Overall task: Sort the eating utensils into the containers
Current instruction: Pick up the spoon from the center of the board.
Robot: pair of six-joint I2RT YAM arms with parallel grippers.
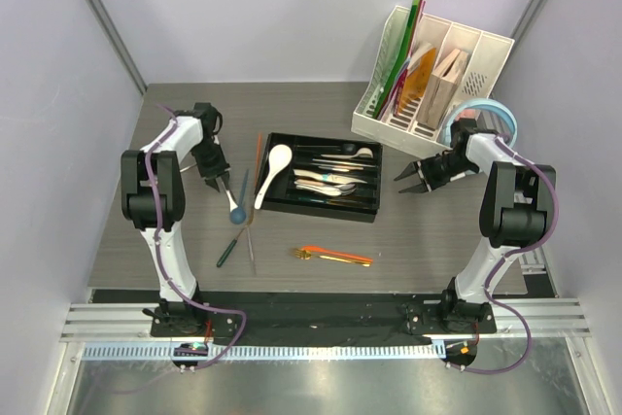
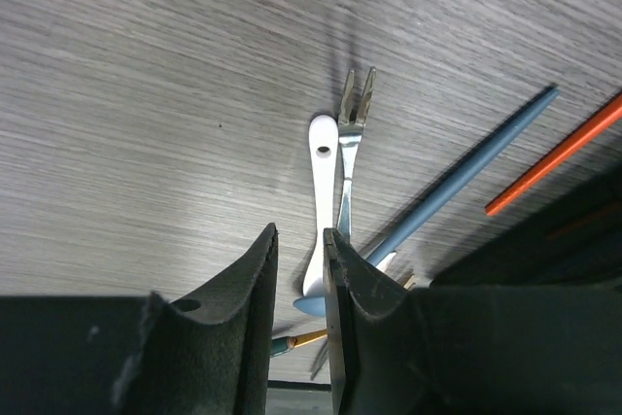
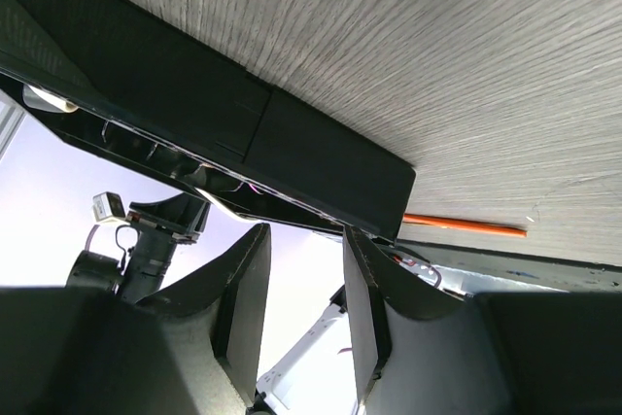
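Observation:
The black cutlery tray (image 1: 326, 203) lies mid-table with a white ceramic spoon (image 1: 273, 170) and several steel pieces (image 1: 335, 174) in its compartments. Left of it, loose utensils lie on the table: a blue spoon (image 1: 236, 207), a green-handled piece (image 1: 228, 249), wooden chopsticks (image 1: 251, 238) and an orange chopstick (image 1: 259, 149). My left gripper (image 1: 223, 186) hovers over this pile, open by a narrow gap, nothing between its fingers. In the left wrist view a white handle (image 2: 323, 191), a steel fork (image 2: 352, 133) and the blue handle (image 2: 466, 178) lie past its tips. My right gripper (image 1: 407, 180) stands open and empty just right of the tray (image 3: 292, 148).
An orange and gold utensil pair (image 1: 334, 256) lies in front of the tray. A white slotted organiser (image 1: 432, 75) with boards stands at the back right, a round container with a light-blue rim (image 1: 483, 110) beside it by my right arm. Walls close in on both sides.

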